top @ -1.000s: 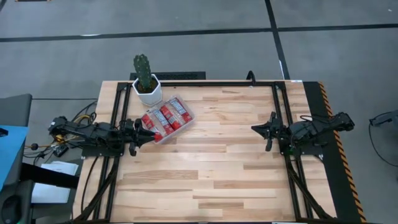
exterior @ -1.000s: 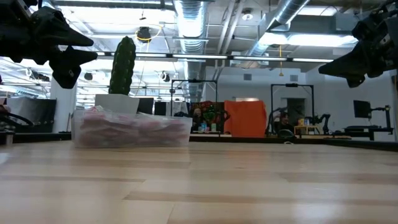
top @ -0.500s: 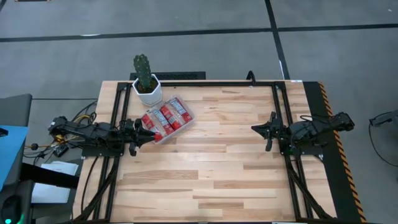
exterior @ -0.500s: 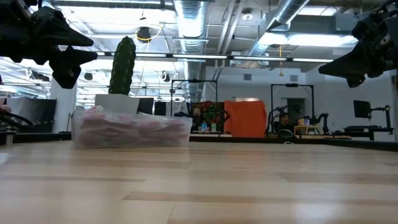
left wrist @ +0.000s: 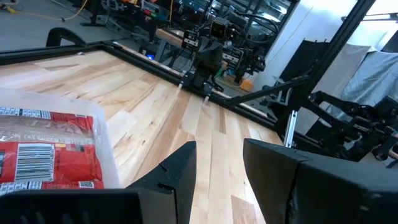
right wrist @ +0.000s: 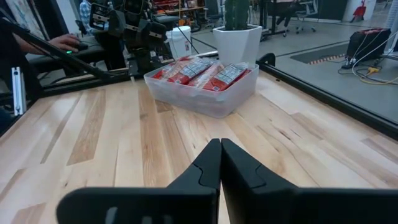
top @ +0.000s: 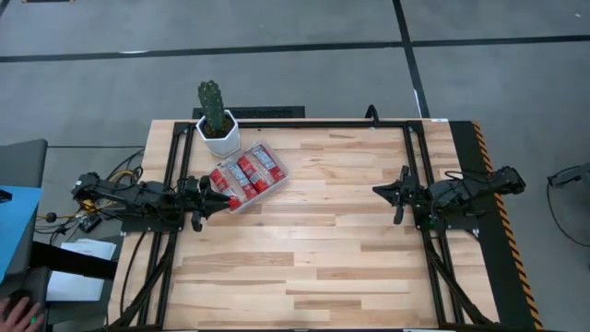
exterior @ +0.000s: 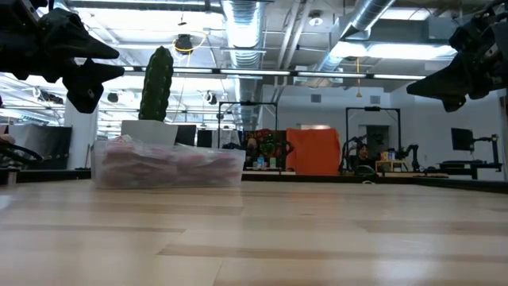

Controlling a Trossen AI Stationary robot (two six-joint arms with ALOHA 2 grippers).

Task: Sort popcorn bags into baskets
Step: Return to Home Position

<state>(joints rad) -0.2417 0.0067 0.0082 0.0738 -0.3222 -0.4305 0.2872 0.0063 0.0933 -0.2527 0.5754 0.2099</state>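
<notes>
popcorn bags (top: pixel 247 175) fill the clear tray (top: pixel 265 192), which stands toward the far left corner of the table (top: pixel 323 249) in the high view. it is just beside the white pot (top: pixel 221 138) that holds the cactus (top: pixel 211 101). your left gripper (top: pixel 219 201) is at the tray's near left corner. your right gripper (top: pixel 385 191) is well apart from it, over the table's right side.

in the low view the tray sits on the wood at the left. you can see the red of the bags blurred through its wall, and the cactus rises behind it. both grippers hang above the table top, off the wood.

in the left wrist view the fingers (left wrist: pixel 180 171) stand apart with bare wood between them. a bag with its barcode up lies in the tray just beside them.

in the right wrist view the fingers (right wrist: pixel 211 165) are pressed together. the tray of bags is across the table, with the pot behind it.
</notes>
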